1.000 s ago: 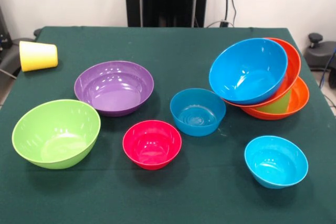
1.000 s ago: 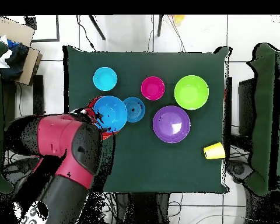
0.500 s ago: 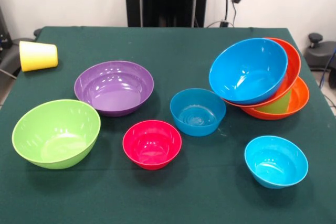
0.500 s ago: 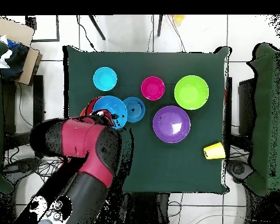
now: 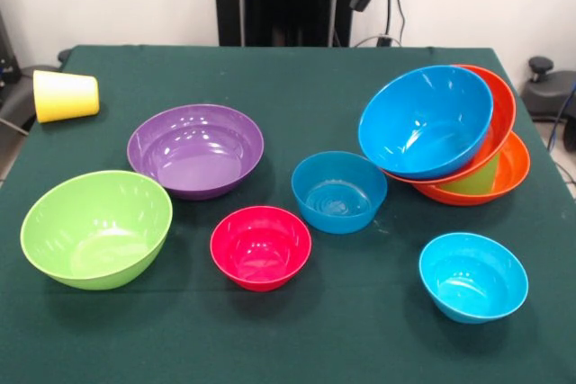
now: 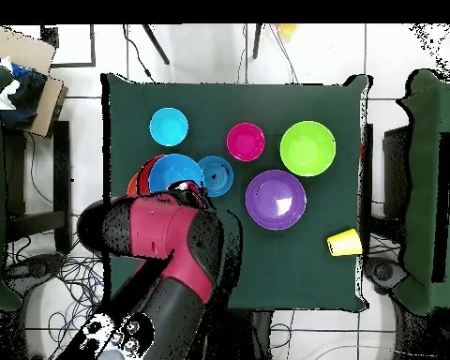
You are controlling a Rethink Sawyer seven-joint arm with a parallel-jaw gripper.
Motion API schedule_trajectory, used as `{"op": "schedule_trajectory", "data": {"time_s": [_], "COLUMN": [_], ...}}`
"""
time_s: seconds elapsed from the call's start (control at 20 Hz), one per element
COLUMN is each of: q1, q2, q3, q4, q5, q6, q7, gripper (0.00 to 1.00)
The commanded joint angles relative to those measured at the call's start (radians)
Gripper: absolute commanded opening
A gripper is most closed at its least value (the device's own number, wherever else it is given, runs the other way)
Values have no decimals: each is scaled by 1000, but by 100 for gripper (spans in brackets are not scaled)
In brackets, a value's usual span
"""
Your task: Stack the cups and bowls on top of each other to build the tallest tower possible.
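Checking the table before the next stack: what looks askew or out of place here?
Two things. The large blue bowl tilts steeply on the two orange bowls, propped on a light green cup wedged between them, so the pile leans. The yellow cup lies on its side at the table's corner.

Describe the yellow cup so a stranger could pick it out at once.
Start at the green table in the front view and go to its far left corner, beyond the purple bowl. There the yellow cup lies on its side at the edge. It is the only yellow piece, and narrower than any bowl.
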Motion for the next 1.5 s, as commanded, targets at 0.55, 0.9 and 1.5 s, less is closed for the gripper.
{"op": "schedule_trajectory", "data": {"time_s": [0.55,0.9,1.5], "q1": [-150,-211,-249], "q2": [-70,-136,-139], "q3": [274,312,354], "q4": [173,220,217], "q5": [-198,-261,-338], "q6": [-178,-176,-197], "q7": [-155,-178,-121], "gripper": [100,100,100]}}
